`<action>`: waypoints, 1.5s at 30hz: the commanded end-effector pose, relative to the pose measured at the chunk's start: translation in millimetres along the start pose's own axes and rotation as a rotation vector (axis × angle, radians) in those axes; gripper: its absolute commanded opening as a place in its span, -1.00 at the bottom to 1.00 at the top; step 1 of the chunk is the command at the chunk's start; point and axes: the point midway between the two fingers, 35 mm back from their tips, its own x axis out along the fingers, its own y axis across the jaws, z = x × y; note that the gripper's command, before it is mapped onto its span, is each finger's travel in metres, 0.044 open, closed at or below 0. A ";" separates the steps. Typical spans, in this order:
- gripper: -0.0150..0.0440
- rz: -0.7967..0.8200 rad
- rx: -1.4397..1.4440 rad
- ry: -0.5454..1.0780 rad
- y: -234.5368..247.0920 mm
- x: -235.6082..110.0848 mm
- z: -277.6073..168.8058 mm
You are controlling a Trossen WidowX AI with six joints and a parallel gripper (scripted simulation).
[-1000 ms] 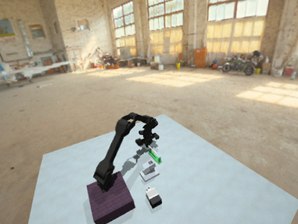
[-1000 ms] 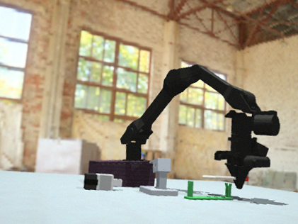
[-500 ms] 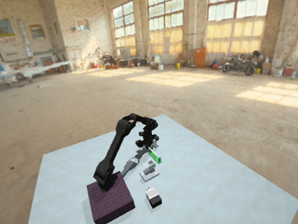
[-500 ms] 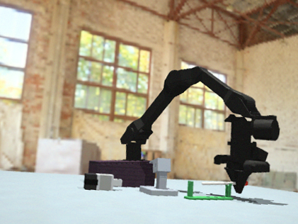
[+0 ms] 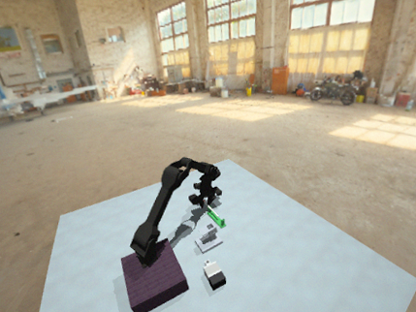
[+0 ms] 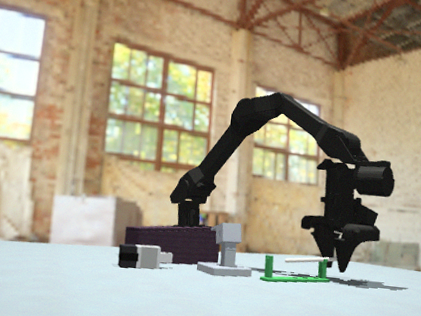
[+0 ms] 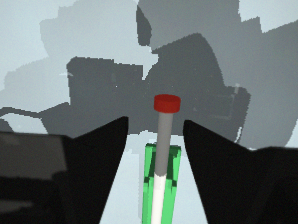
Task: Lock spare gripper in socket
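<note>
The lock pin (image 6: 307, 260) (image 7: 164, 145), white and grey with a red head (image 7: 167, 103), lies over the green rack (image 5: 222, 223) (image 6: 295, 279) (image 7: 170, 202). Its head end is over the rack's far post; whether its other end rests on the near post I cannot tell. My gripper (image 6: 335, 268) (image 7: 155, 124) is open, its fingers on both sides of the pin's grey part with gaps. The grey mount (image 5: 209, 241) (image 6: 230, 234) stands upright, with no pin showing in its socket. The spare gripper (image 5: 214, 274) (image 6: 146, 257), white and black, lies on the table, away from the mount.
The purple base block (image 5: 155, 276) (image 6: 173, 244) carries the arm behind the mount. The mount stands between the rack and the spare gripper. The pale table top (image 5: 301, 280) (image 6: 202, 306) lies under everything, and the arm's shadow falls across it.
</note>
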 end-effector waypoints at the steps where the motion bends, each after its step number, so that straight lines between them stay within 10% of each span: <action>1: 0.19 -0.003 0.000 -0.001 0.5 -10.8 1.0; 27: 0.19 0.053 -0.004 0.025 20.0 -67.9 -2.5; 32: 0.63 0.056 -0.004 0.026 19.7 -59.4 -3.3; 38: 0.12 -0.087 -0.005 0.018 11.4 -120.4 -48.7; 45: 0.12 -0.109 -0.005 0.019 8.3 -113.7 -56.3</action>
